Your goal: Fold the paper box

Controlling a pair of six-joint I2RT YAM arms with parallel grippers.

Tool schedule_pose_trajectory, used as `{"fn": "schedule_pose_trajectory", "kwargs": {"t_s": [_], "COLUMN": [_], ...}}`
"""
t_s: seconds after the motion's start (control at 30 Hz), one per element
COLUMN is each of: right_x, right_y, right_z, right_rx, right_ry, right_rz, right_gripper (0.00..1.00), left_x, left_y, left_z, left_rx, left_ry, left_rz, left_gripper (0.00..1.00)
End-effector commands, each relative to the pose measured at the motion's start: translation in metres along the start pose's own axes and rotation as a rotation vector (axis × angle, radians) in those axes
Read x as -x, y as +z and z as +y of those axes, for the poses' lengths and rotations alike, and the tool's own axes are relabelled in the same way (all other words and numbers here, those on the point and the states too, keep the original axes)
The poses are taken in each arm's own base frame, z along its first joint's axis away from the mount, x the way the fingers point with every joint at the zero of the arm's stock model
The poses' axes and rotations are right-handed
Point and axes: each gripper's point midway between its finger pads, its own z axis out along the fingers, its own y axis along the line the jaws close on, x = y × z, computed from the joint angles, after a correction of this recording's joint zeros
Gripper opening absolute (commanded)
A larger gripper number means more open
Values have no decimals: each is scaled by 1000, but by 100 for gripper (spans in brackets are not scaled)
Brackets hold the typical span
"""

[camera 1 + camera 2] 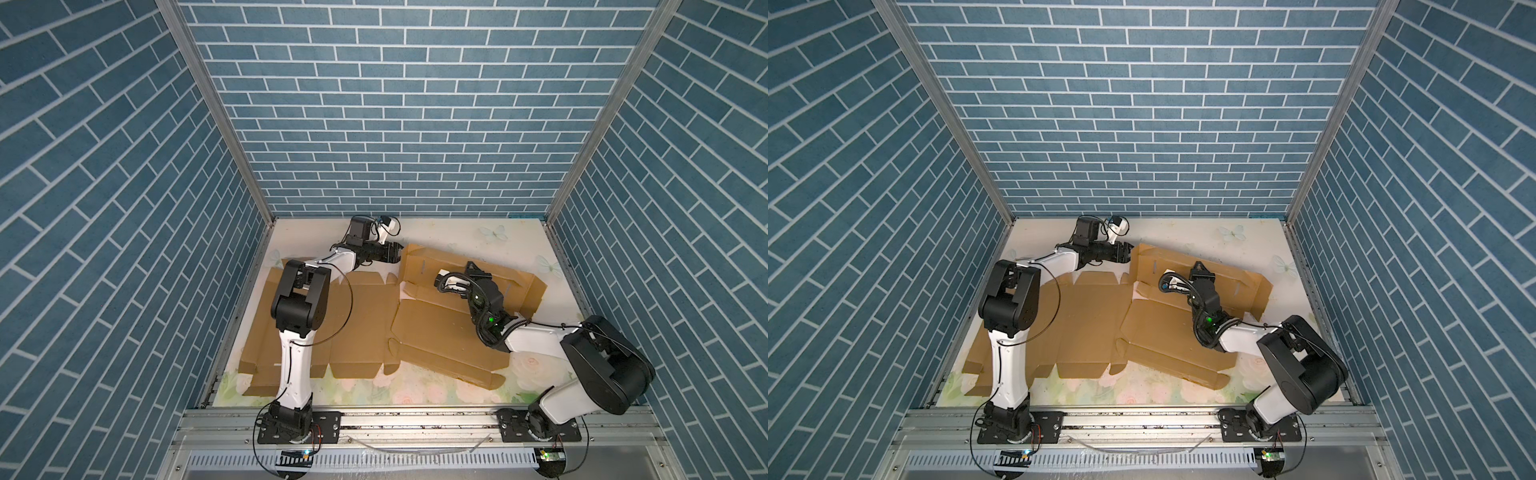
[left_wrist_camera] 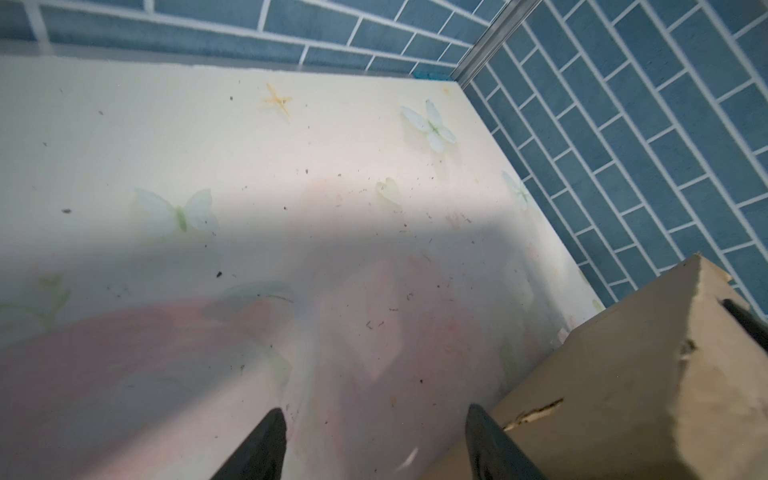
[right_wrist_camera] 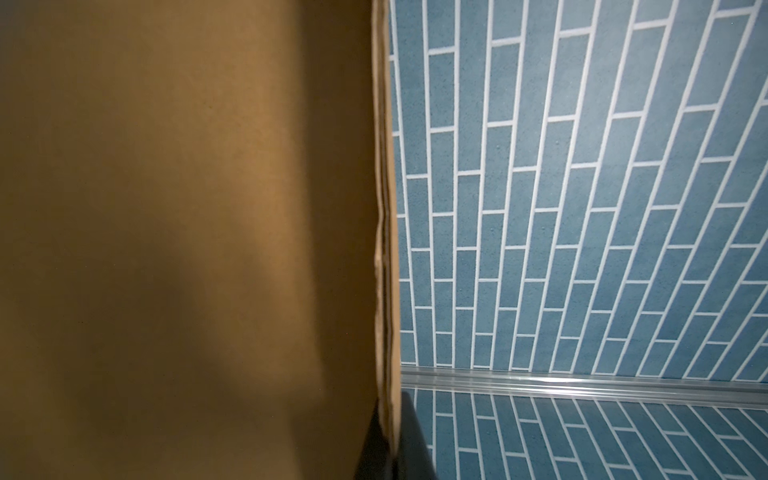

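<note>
Our right gripper [image 3: 391, 440] clamps the raised 1 o'clock wall [image 1: 424, 266] of the cardboard box [image 1: 432, 328] spread across the table [image 1: 457, 235], our left gripper [image 2: 376, 419] gapes empty beside its corner, so we risk buckling it with a skewed push.

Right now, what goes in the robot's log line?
left pincer: open, beside box | right pincer: shut on box edge | box: partly folded
</note>
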Motion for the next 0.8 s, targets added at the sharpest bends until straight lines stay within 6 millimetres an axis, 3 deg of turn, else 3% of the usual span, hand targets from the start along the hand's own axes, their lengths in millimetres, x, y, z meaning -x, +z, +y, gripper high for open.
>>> {"fn": "schedule_pose_trajectory", "kwargs": {"t_s": [0.0, 0.2, 0.33, 0.47, 0.57, 0.77], "right_x": [2, 0, 1, 0, -1, 1], "right_y": [-5, -6, -5, -6, -6, -5], "right_z": [-6, 4, 6, 6, 8, 7], "right_rx": [-2, 19, 18, 25, 32, 28], "right_ry": [-7, -29, -25, -25, -24, -21], "right_rz": [-15, -14, -14, -16, -16, -20], "right_gripper": [0, 0, 0, 0, 0, 0], "left_x": [5, 14, 2, -13, -16, -29], "left_y": [-20, -57, -57, -64, -69, -51], "left_z": [-5, -21, -46, -39, -46, -49], "left_rx": [8, 60, 22, 55, 29, 66], "left_ry": [28, 97, 158, 161, 179, 228], "left_rz": [-3, -45, -18, 4, -12, 2], "left_gripper": [70, 73, 78, 77, 76, 71]}}
